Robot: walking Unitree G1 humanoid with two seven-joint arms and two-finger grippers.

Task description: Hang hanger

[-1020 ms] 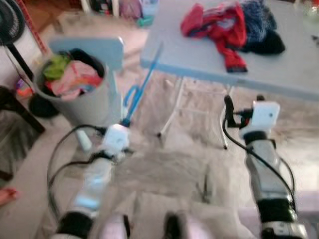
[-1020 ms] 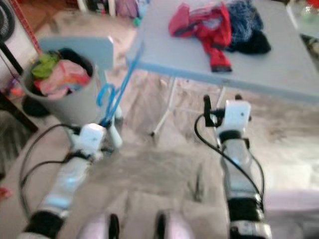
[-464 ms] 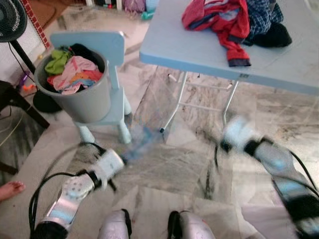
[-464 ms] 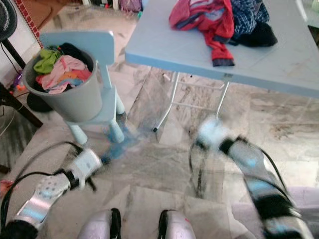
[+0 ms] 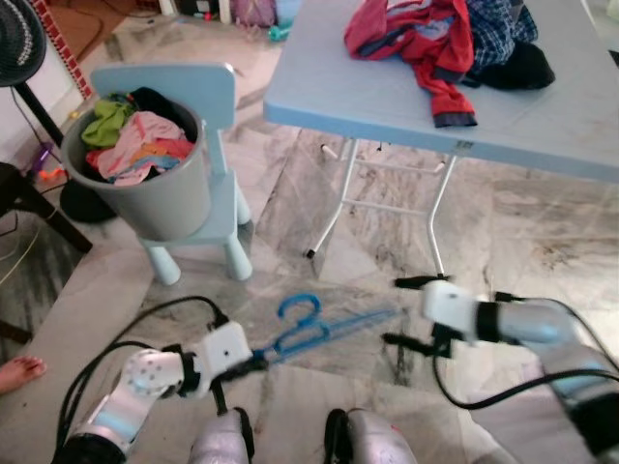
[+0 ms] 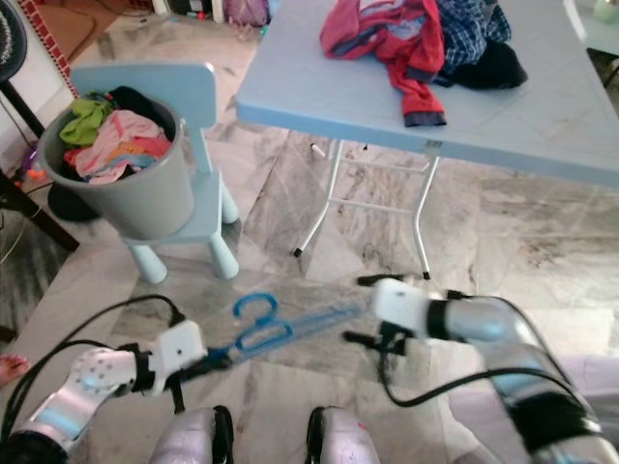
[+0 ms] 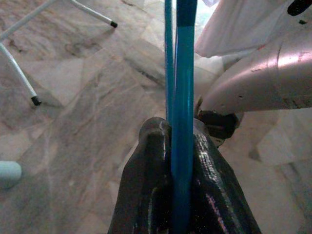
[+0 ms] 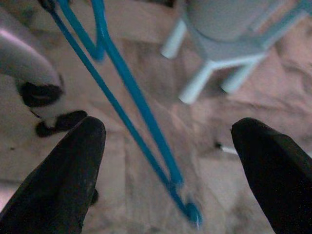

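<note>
Low in front of the robot, the left gripper [image 7: 181, 146] is clenched on one end of the blue hanger [image 5: 319, 327], which lies level above the floor. The right gripper [image 5: 406, 311] is spread wide at its far tip, not touching. The hanger looks light, thin and stiff, probably slick plastic, so a hold near the hook [image 5: 299, 308] should steady it. Beyond stand a bin [image 5: 164, 208] of clothes on a chair [image 5: 218, 92], then a table [image 5: 387, 106] with more clothes [image 5: 435, 43]
</note>
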